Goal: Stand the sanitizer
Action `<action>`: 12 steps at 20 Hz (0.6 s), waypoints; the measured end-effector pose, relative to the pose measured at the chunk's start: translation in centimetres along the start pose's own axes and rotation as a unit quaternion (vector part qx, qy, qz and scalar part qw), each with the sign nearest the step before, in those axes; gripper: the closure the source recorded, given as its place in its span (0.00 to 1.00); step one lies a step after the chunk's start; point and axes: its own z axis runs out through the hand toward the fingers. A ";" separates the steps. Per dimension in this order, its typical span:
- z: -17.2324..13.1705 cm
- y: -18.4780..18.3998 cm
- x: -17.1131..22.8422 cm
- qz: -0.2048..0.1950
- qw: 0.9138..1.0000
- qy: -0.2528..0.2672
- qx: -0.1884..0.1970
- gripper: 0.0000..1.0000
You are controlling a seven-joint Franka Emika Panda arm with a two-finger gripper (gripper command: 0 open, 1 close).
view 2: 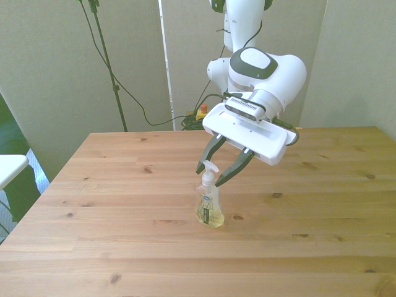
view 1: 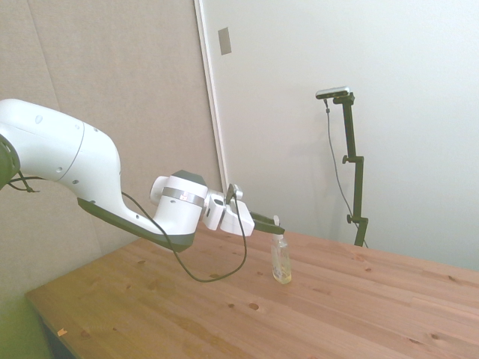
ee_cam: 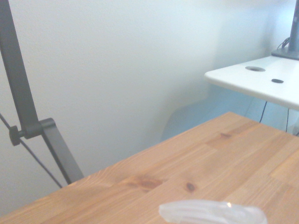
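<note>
The sanitizer (view 2: 210,207) stands up on its base, near the middle of the table (view 2: 309,247). Its white pump top points up. The gripper (view 2: 218,175) is at the top of the bottle. Its two fingers are spread apart, one on each side of the pump, so it does not squeeze the bottle. From the side view the fingers (view 1: 266,220) reach in level, right at the pump. I cannot tell if a finger touches the pump.

The job looks almost done. The bottle is thin and tall, so it can tip over with a small bump. If the arm pulls away sideways, a finger may catch the pump and knock the bottle down. Going straight back or up looks safer.
</note>
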 end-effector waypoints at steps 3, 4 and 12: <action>-1.0 -0.4 1.0 -0.003 0.999 -0.036 -0.014 0.00; -1.6 -0.5 1.5 -0.005 0.999 -0.049 -0.018 0.00; -6.8 4.0 2.9 -0.080 0.978 -0.180 -0.073 0.00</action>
